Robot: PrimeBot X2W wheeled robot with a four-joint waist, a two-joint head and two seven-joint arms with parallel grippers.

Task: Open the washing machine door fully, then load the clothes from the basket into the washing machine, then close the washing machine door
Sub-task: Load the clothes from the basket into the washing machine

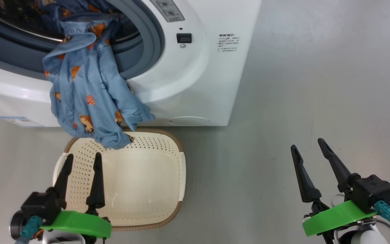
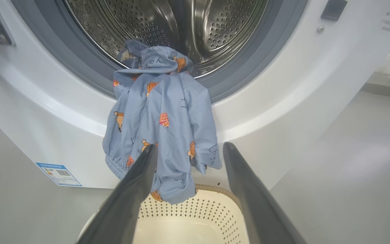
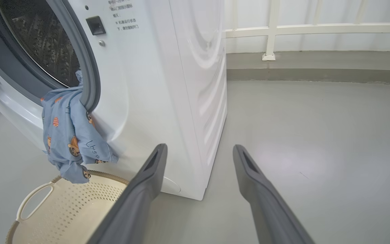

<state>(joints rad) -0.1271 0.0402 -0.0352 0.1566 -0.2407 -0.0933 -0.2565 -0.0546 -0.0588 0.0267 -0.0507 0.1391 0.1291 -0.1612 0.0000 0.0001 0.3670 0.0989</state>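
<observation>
dangling clothes (image 2: 168, 135), seemingly lengthwise toward basket (image 2: 195, 220)

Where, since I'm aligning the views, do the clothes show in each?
Head view: clothes upper left, hanging from the washer.
Left wrist view: clothes centre.
Right wrist view: clothes left.
Shared landmark: basket under the hem.

I see a smooth grey floor (image 1: 300, 84) carrying everything here. The washing machine (image 1: 195, 84) stands on it, and the basket (image 1: 141, 183) sits on it right at the foot of the machine's front. Past the machine's side, the floor runs to a low kerb (image 3: 317, 69) topped by a white railing (image 3: 317, 28).
</observation>
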